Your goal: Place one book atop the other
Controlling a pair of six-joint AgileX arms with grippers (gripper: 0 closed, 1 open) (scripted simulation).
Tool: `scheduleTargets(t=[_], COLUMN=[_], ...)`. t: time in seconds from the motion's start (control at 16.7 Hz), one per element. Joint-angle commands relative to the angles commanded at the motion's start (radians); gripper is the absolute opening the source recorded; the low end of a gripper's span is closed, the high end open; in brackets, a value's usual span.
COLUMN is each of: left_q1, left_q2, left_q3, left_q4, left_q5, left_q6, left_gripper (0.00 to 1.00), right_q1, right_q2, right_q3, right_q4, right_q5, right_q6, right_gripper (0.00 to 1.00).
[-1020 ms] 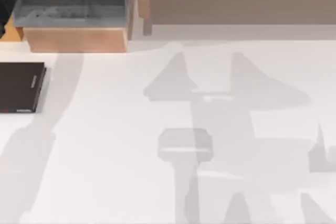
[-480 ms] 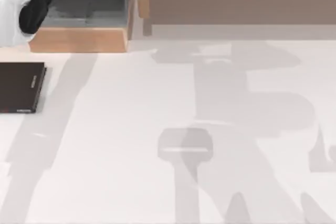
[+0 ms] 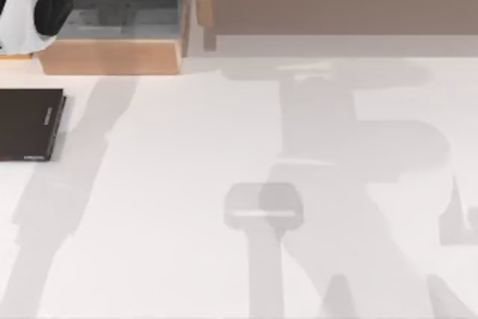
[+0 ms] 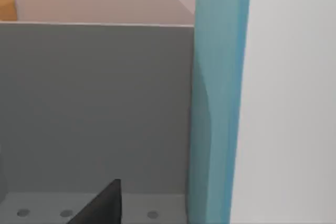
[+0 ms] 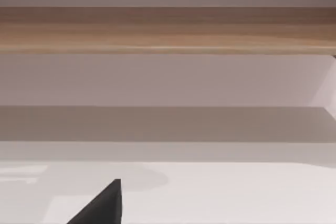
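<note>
So the flat black book (image 3: 28,124) sits at the far left edge of the white table (image 3: 246,155), lying flat with its spine facing right, partly cut off by the top view's left border. Tons of open tabletop to its right, basically the whole middle and right side is bare apart from arm shadows.

The left arm (image 3: 33,1) is up in the top-left corner, hanging over the wooden-framed tray (image 3: 112,56) with the grey floor. Its wrist view looks into that grey-walled bin, and the teal book (image 4: 218,98) stands upright there, pressed against the end of the grey wall. Can't tell whether the left jaws are apart or together.

The right wrist view faces a long wooden shelf edge (image 5: 168,30) across clear table; same deal, jaw state not readable.
</note>
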Motion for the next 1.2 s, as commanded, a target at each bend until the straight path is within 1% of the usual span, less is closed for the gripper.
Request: scheduleTargets(t=[0.18,0.42,1.2], left_q1=[0.004,0.005,0.005], left_q2=[0.043,0.051,0.051], left_q3=[0.062,0.073,0.073], left_q4=[-0.019,-0.022,-0.022], left_q5=[0.005,0.005,0.005], left_q6=[0.000,0.000,0.000], left_gripper=[1.00,1.00,0.02], right_q1=[0.000,0.000,0.000], right_q2=[0.000,0.000,0.000], right_q3=[0.000,0.000,0.000], right_q4=[0.000,0.000,0.000], right_q5=[0.000,0.000,0.000], right_q6=[0.000,0.000,0.000], right_gripper=[1.00,1.00,1.00])
